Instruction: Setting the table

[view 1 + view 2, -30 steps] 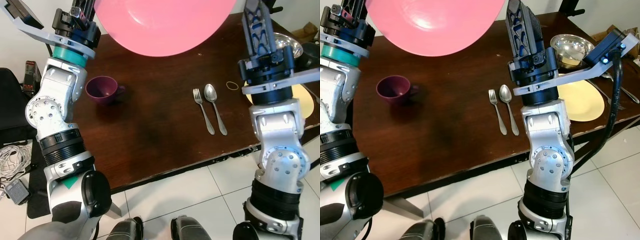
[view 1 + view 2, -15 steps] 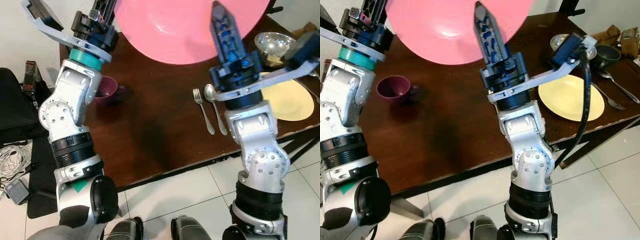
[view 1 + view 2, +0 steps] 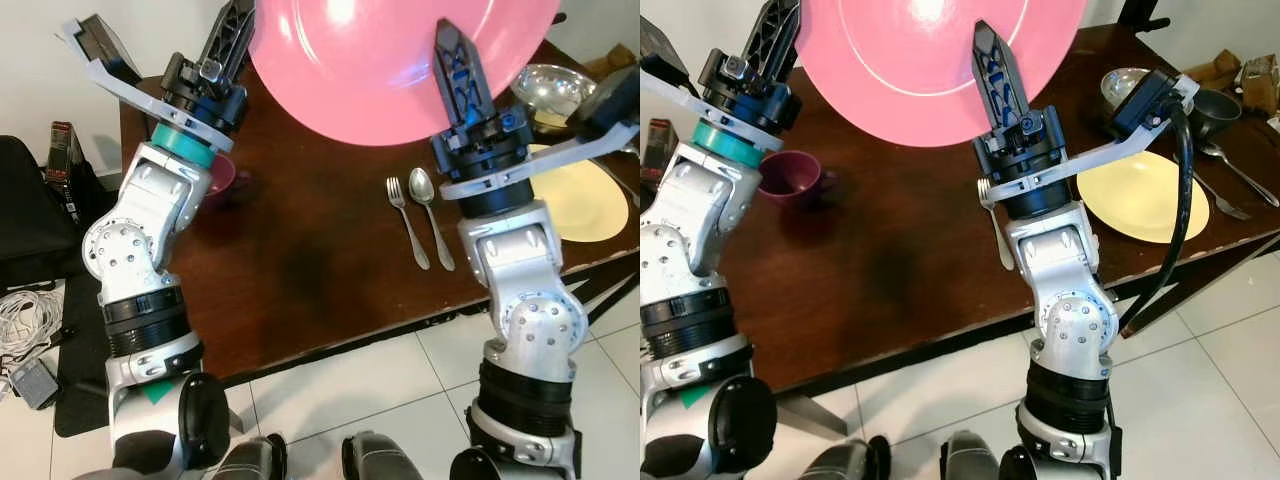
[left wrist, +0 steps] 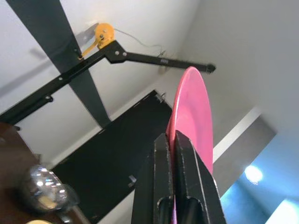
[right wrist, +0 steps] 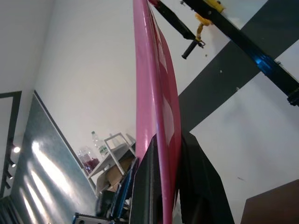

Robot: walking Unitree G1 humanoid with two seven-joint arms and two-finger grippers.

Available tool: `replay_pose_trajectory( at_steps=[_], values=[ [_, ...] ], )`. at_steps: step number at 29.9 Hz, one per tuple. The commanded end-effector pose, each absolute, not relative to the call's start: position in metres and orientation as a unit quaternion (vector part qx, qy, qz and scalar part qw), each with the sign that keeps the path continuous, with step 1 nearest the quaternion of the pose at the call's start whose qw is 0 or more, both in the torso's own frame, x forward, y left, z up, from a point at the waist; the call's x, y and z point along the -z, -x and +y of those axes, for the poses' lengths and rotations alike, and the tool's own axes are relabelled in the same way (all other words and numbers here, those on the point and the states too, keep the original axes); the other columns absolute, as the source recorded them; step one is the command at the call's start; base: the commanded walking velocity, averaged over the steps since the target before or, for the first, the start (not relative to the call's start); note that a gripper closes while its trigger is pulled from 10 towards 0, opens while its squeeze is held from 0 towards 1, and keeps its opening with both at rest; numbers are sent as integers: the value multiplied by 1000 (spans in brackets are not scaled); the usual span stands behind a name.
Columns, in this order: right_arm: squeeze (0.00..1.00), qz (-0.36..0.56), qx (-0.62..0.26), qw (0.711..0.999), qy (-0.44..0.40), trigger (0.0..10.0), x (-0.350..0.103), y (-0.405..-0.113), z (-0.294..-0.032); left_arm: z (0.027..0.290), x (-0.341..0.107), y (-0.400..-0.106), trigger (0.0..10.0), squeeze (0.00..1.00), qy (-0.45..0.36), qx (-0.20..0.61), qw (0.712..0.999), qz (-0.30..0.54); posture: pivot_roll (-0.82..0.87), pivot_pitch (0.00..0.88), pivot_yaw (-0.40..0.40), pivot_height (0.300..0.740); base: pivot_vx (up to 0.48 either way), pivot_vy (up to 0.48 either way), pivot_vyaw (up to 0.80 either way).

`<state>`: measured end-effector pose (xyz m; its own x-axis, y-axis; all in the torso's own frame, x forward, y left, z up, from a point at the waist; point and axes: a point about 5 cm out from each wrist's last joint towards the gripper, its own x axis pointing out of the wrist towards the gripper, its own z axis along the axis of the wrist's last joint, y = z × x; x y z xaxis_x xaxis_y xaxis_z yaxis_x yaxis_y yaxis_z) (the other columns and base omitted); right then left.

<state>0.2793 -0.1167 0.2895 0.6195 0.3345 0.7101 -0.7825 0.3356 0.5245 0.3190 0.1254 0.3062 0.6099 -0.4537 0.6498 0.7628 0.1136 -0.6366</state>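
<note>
We hold one large pink plate up above the dark wooden bench, raised near our head camera, with both arms on it. The left gripper takes the plate's left rim, and the left wrist view shows that rim wedged edge-on between the two black fingers, so the left jaws are clenched on the plate. The right gripper is at the plate's lower right edge; in the right wrist view the pink rim runs down between its fingers, so the right jaws also grasp the plate.

We can read no brand, label or writing on anything here.

On the bench below we count one purple mug near the left arm, one fork and one spoon lying side by side, and one yellow plate to the right. Behind the yellow plate stands one steel bowl, next to a dark bowl, and a further fork and spoon lie by the bench's right edge.
</note>
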Motion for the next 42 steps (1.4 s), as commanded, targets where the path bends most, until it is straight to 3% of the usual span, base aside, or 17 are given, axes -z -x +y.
replay_pose_trajectory(
  at_steps=[1, 4, 5, 11, 12, 13, 14, 20, 23, 24, 27, 28, 30, 31, 32, 38, 42],
  values=[
    [0, -264, -373, 764, -456, 0, -297, -275, -115, 121, -298, -320, 10000, 0, 512, 410, 744, -127, -132, 0, 64, 740, 0, 0, 0],
    [0, -265, -370, 764, -457, 0, -296, -276, -116, 120, -297, -319, 10000, 0, 499, 411, 752, -126, -130, 0, 65, 740, 0, 0, 0],
    [0, -265, -368, 764, -458, 0, -296, -276, -117, 118, -296, -317, 10000, 1000, 486, 411, 761, -125, -127, 0, 65, 740, 0, 0, 0],
    [0, -265, -355, 770, -460, 0, -292, -277, -121, 116, -295, -313, 10000, 1000, 459, 417, 775, -121, -126, 0, 73, 740, 0, 0, 0],
    [0, -267, -343, 775, -459, 0, -289, -277, -125, 119, -293, -311, 10000, 796, 446, 421, 781, -116, -126, 0, 77, 740, 0, 0, 0],
    [0, -267, -343, 775, -459, 0, -289, -277, -125, 119, -293, -311, 10000, 796, 446, 421, 781, -116, -126, 0, 77, 740, 0, 0, 0],
    [0, -274, -331, 776, -462, 0, -288, -276, -132, 125, -290, -307, 10000, 0, 436, 423, 787, -110, -122, 0, 79, 740, 0, 0, 0],
    [0, -291, -300, 784, -459, 0, -284, -268, -153, 143, -276, -296, 10000, 0, 395, 428, 808, -86, -117, 0, 90, 740, 0, 0, 0],
    [0, -289, -254, 815, -434, 0, -274, -264, -169, 155, -268, -288, 10000, 0, 367, 423, 825, -71, -106, 3, 92, 740, 0, 0, 0],
    [0, -275, -217, 850, -393, 10000, -263, -261, -177, 156, -261, -288, 10000, 0, 327, 406, 851, -59, -104, 12, 95, 740, 0, 0, 0],
    [0, -275, -217, 850, -393, 10000, -263, -261, -177, 156, -261, -288, 10000, 0, 327, 406, 851, -59, -104, 12, 95, 740, 0, 0, 0],
    [0, -263, -192, 873, -363, 10000, -255, -258, -181, 157, -255, -288, 10000, 0, 296, 395, 868, -50, -104, 12, 95, 740, 0, 0, 0],
    [0, -209, -104, 952, -197, 10000, -228, -258, -181, 136, -227, -300, 10000, 0, 125, 320, 939, -37, -124, 12, 117, 740, 0, 0, 0],
    [0, -209, -104, 952, -197, 10000, -228, -258, -181, 136, -227, -300, 10000, 0, 125, 320, 939, -37, -124, 12, 117, 740, 0, 0, 0],
    [0, -195, -87, 967, -141, 10000, -219, -258, -178, 126, -217, -303, 10000, 0, 46, 291, 954, -48, -125, 13, 118, 740, 0, 0, 0],
    [0, -186, -83, 972, -117, 10000, -212, -260, -172, 108, -200, -307, 10000, 0, -37, 231, 969, -77, -129, 13, 114, 740, 0, 0, 0],
    [0, -189, -81, 971, -119, 10000, -213, -264, -171, 105, -193, -308, 10000, 0, -37, 207, 975, -71, -126, 14, 105, 740, 0, 0, 0]
  ],
)
